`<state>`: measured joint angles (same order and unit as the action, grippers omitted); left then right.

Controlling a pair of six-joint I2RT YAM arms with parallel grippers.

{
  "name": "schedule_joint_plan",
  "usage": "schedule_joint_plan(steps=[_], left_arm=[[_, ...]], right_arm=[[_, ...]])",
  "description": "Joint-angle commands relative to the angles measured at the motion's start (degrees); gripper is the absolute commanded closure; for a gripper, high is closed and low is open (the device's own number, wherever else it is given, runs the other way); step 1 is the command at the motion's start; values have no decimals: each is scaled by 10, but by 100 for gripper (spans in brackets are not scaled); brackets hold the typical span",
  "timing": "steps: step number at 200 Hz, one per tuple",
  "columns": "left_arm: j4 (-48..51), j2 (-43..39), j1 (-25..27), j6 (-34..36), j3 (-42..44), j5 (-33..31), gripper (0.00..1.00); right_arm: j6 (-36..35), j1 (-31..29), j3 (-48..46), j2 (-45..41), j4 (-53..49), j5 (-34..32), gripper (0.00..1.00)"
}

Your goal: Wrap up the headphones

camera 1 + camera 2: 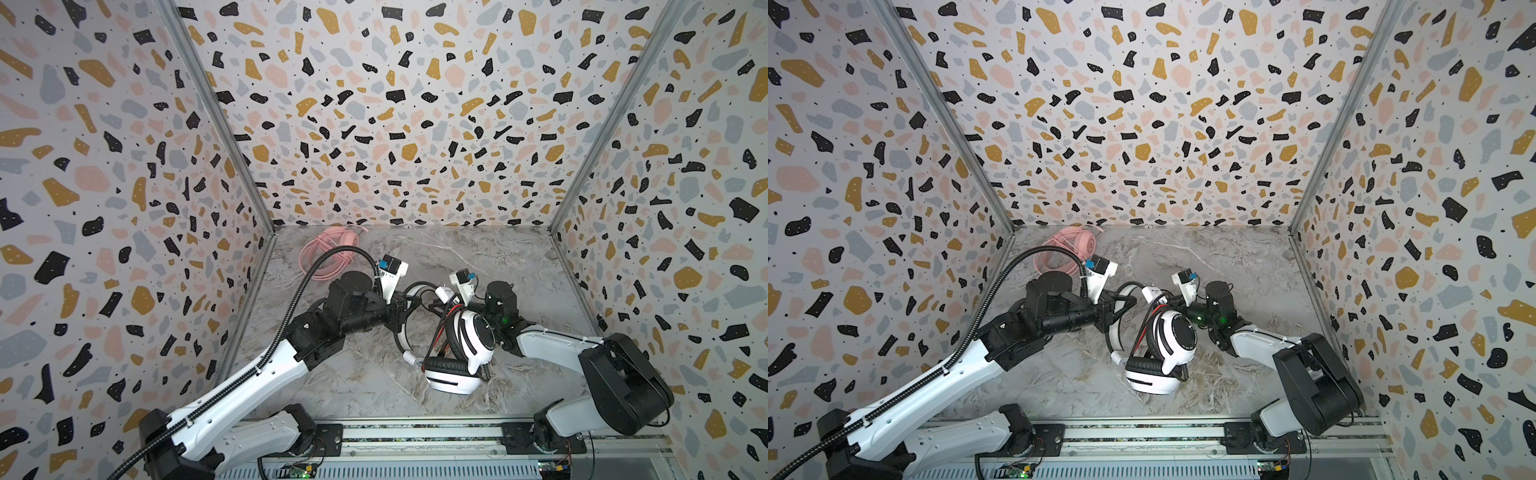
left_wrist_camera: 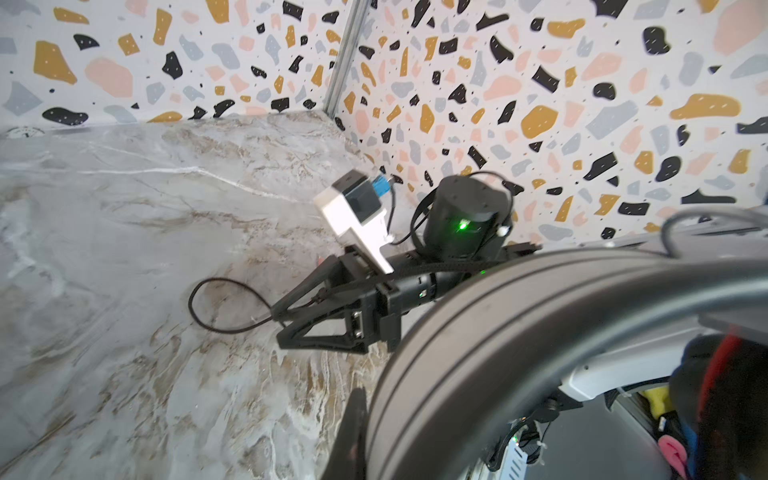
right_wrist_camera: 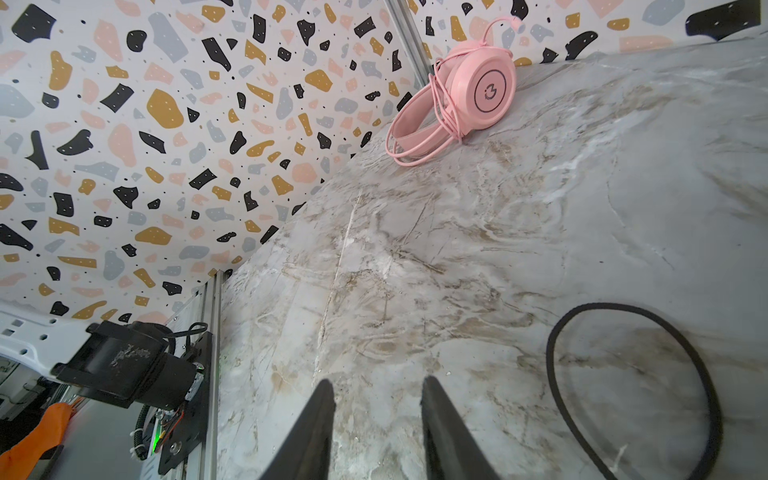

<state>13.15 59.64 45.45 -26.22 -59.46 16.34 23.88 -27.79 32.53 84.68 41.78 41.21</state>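
The white headphones with black stripes hang above mid-table in both top views, their ear cups (image 1: 478, 336) (image 1: 1177, 336) stacked near the front. My left gripper (image 1: 405, 309) (image 1: 1115, 309) is shut on their headband (image 2: 519, 324), which fills the left wrist view beside one dark finger (image 2: 356, 419). Red and black cable (image 1: 451, 311) runs over the upper cup to a white inline box (image 1: 446, 293). My right gripper (image 3: 378, 382) (image 1: 434, 306) (image 2: 279, 328) stands open just right of the headband, with only tabletop between its fingers. A black cable loop (image 3: 631, 390) (image 2: 208, 303) hangs beside it. The pink headphones (image 1: 332, 249) (image 1: 1067, 245) (image 3: 469, 95) rest in the back left corner, pink cable wound around them.
Terrazzo-patterned walls (image 1: 374, 124) close in the marble table (image 1: 478, 253) on three sides. A metal rail (image 1: 415, 436) carrying both arm bases runs along the front edge. The left arm's black cable conduit (image 1: 299, 291) arcs over the table's left side.
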Motion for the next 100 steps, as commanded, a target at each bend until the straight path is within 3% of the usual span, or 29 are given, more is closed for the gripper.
schedule_joint_plan(steps=[1,69,100], left_arm=[[-77,-12,-3,-47,-39,33,100],[-103,-33,-72,-84,-50,23,100],[-96,-50,-123,-120,-48,-53,100]], right_arm=[[23,-5,-10,21,62,19,71],[33,-25,-34,50,89,11,86],[20,-49,-45,42,48,-29,93]])
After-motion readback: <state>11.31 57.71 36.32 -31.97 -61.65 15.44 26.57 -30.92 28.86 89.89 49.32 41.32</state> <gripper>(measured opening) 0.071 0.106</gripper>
